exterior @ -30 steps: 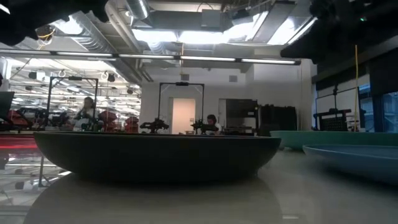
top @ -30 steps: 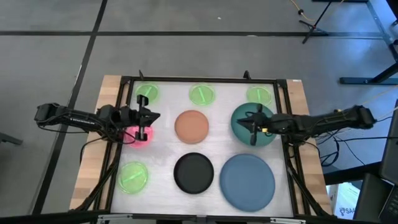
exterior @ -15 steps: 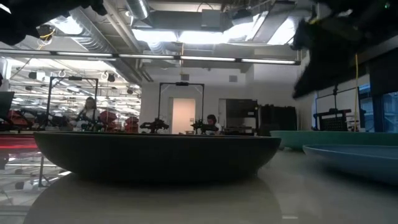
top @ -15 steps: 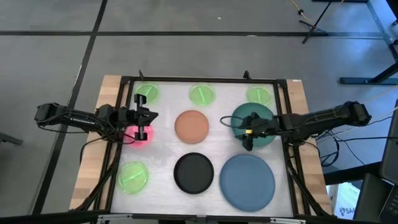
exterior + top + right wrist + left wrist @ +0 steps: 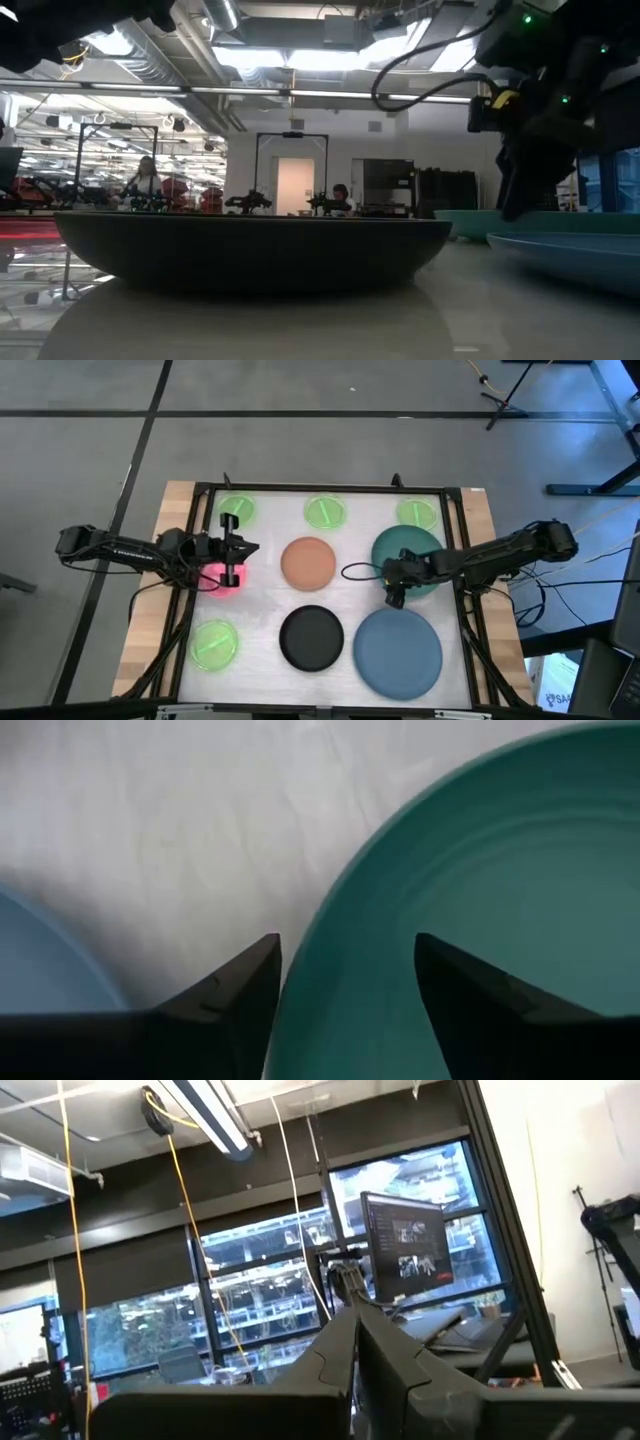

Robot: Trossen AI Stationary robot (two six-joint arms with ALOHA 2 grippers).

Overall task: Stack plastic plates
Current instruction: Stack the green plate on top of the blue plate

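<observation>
The dark green plate (image 5: 412, 558) lies flat at the right of the table, just beyond the large blue plate (image 5: 398, 652). My right gripper (image 5: 392, 588) is open and low over the green plate's near-left rim. In the right wrist view, one finger (image 5: 235, 995) stands outside the rim and the other (image 5: 475, 1005) over the plate's inside. My left gripper (image 5: 233, 560) is shut and hovers by the small pink plate (image 5: 220, 577) at the left. The tan-orange plate (image 5: 308, 563) and the black plate (image 5: 311, 637) lie in the middle. My right gripper straddles the dark green plate's rim (image 5: 330, 920) at its near-left side, pointing down from above. The plate lies flat on the table. Whether either finger touches it, I cannot tell.
Several small lime-green plates lie apart: along the far edge (image 5: 236, 510), (image 5: 325, 511), (image 5: 416, 512) and at the near left (image 5: 214, 643). A black frame (image 5: 330, 488) borders the white tabletop. A loose cable (image 5: 358, 572) loops from the right gripper toward the tan-orange plate.
My right gripper has gone down and toward the table's near-left, from above the middle of the dark green plate to its rim, and its fingers have opened. The plates have not moved.
</observation>
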